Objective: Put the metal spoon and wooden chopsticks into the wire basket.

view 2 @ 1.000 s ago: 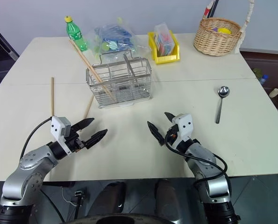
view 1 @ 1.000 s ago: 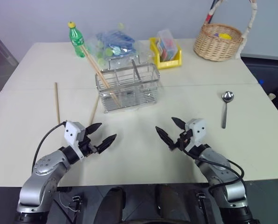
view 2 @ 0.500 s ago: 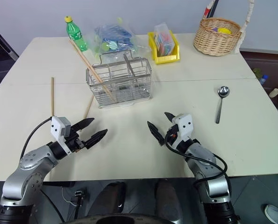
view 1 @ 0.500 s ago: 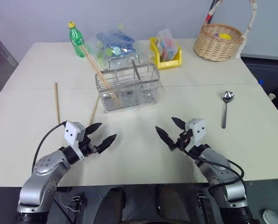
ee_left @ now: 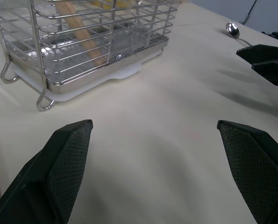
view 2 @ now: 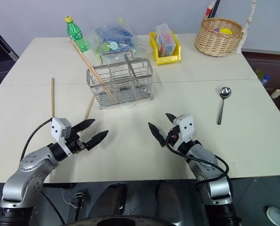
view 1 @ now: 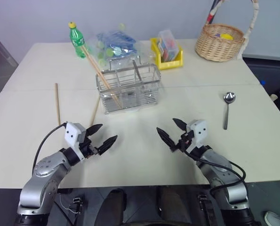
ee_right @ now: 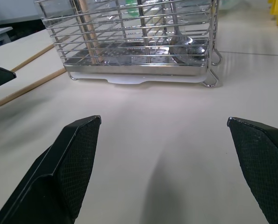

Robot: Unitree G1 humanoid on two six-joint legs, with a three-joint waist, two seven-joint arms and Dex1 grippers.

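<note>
The wire basket (view 1: 128,87) stands upright in the middle of the table, and two wooden chopsticks (view 1: 95,64) lean out of it toward the far left. One more chopstick (view 1: 57,102) lies flat at the left, and another (view 1: 95,112) lies by the basket's near left corner. Far off to the right, the metal spoon (view 1: 228,109) rests on the table. My left gripper (view 1: 108,132) hovers open and empty, nearer than the basket and to its left. Level with it, my right gripper (view 1: 165,124) is open and empty too, left of the spoon. Both point toward the basket (ee_left: 92,42).
Along the table's far side stand a green bottle (view 1: 76,40), a clear bag of blue items (view 1: 115,43), a yellow bin (view 1: 168,52) and a round wicker basket (view 1: 220,42). Bare tabletop (view 1: 140,146) lies between my grippers and the wire basket.
</note>
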